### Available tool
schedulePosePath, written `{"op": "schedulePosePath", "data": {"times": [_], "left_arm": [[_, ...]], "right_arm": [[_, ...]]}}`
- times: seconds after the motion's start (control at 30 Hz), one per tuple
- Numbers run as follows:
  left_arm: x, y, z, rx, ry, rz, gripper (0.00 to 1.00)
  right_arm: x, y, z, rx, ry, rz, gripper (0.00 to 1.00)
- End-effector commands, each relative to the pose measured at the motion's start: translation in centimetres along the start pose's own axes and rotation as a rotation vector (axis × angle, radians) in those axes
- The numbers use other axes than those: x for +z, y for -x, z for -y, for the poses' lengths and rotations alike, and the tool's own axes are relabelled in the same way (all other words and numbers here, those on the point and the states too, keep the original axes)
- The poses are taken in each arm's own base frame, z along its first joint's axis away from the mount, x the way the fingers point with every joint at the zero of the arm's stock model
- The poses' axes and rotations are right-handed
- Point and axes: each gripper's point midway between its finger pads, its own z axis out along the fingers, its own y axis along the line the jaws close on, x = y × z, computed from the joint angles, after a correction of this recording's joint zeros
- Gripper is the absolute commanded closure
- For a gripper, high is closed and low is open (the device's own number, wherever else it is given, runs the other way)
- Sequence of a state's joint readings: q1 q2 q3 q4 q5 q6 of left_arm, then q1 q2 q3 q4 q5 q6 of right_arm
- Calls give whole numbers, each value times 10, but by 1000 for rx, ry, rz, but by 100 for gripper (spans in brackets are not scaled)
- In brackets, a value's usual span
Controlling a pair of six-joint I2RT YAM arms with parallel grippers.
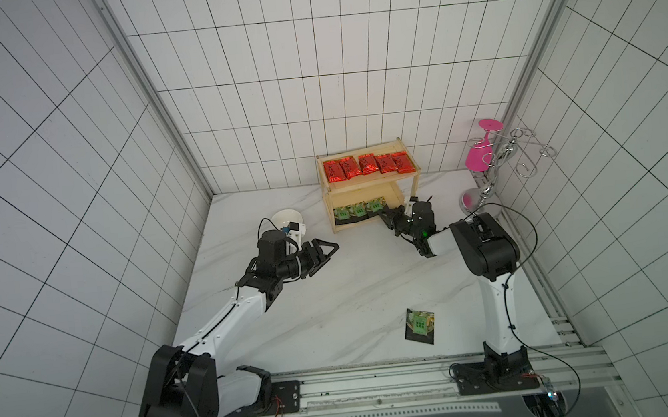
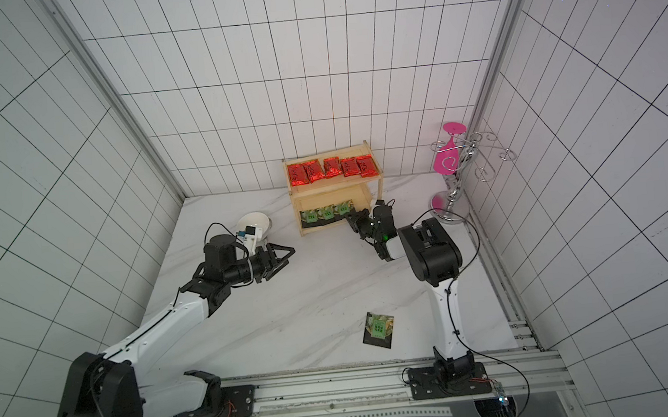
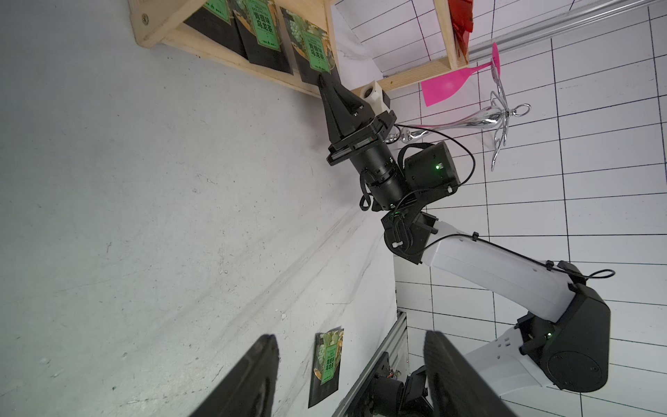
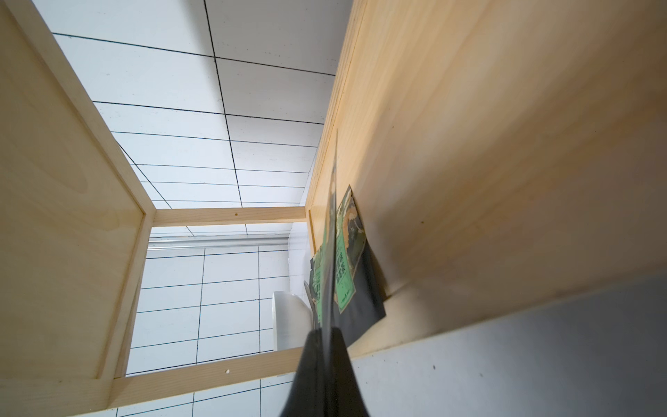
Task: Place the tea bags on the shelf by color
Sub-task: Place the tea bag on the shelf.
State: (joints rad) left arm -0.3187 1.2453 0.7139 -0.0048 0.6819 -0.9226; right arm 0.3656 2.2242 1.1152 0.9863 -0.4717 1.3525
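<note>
The table [image 1: 332, 293] has the shelf [image 1: 326, 197] at its back edge. The left hand [image 1: 327, 257] hovers, fingers apart; the right hand [image 1: 385, 218] clamps a black bag [image 1: 376, 206] on the lower board, beside two more. Five red bags [image 1: 368, 164] lie on top; a stray bag [image 1: 420, 325] lies near the front edge.

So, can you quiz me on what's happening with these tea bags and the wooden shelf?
1. How many red tea bags lie on the top tier of the shelf?
2. True or false: the left gripper is holding a tea bag.
3. Where is the one black tea bag not yet at the shelf? A: in the left gripper. B: flat on the table. C: on the top tier.
Key: 1 five; 2 false, it is open and empty; 3 B.
</note>
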Motion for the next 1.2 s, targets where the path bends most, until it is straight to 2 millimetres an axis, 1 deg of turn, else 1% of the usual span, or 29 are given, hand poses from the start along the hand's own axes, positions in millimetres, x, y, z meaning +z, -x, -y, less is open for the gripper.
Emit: {"op": "schedulePosePath", "data": {"times": [0.0, 0.03, 0.17, 0.27, 0.47, 0.7, 1.03, 1.17], "left_arm": [[-4, 1, 5, 34, -19, 12, 32], [-4, 2, 4, 33, -18, 12, 33], [-3, 1, 4, 32, -17, 11, 33], [-3, 1, 4, 32, -17, 11, 33], [-4, 1, 4, 35, -18, 13, 33], [-5, 0, 5, 38, -21, 11, 32], [-8, -1, 7, 47, -21, 18, 32], [-9, -1, 7, 51, -21, 20, 32]], "right_arm": [[5, 8, -25, -13, 90, -2, 100], [5, 7, -28, -25, 96, -4, 100], [2, 7, -23, -75, 49, 9, 100], [5, 7, -18, -85, 27, 14, 100], [15, 9, -14, -46, 52, 10, 100], [20, 9, -14, -26, 53, 6, 100], [34, 11, 9, 73, 29, -2, 98], [35, 11, 13, 100, 24, -5, 95]]}}
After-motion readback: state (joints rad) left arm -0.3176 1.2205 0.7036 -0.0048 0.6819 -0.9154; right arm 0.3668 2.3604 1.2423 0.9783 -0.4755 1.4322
